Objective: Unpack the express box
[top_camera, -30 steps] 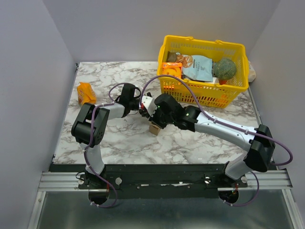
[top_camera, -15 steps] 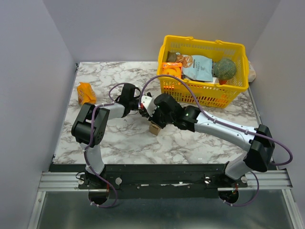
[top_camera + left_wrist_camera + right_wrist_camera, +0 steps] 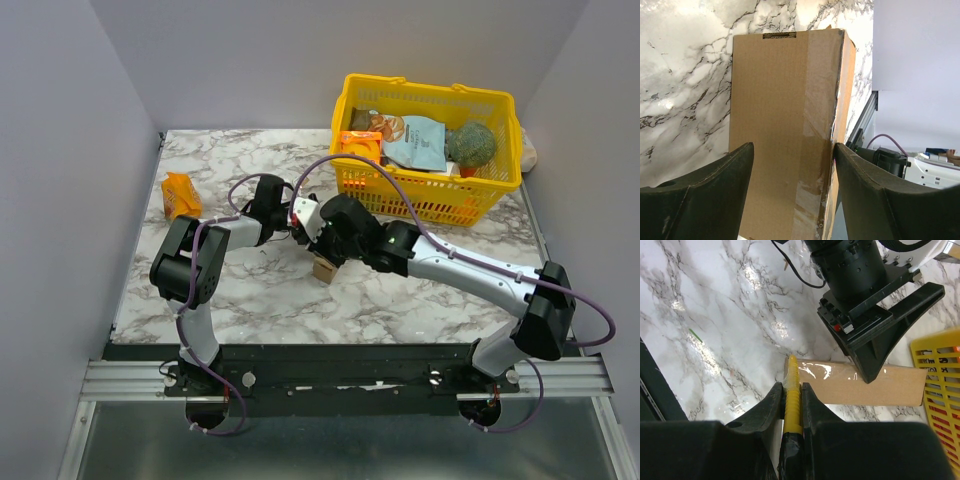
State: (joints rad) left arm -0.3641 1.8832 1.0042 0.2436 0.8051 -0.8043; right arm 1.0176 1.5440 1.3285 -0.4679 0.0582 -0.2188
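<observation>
The box stands on its long narrow side mid-tabletop, its long axis running straight out from the left gripper held part open at it, while the right gripper clenches a yellow tool at its end.

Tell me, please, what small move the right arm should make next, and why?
Probably slide the yellow tool along the clear tape on the express box. The right gripper is shut on the tool with its tip at the box's taped end, and the left gripper is part open at the box, not yet clamping it.
</observation>
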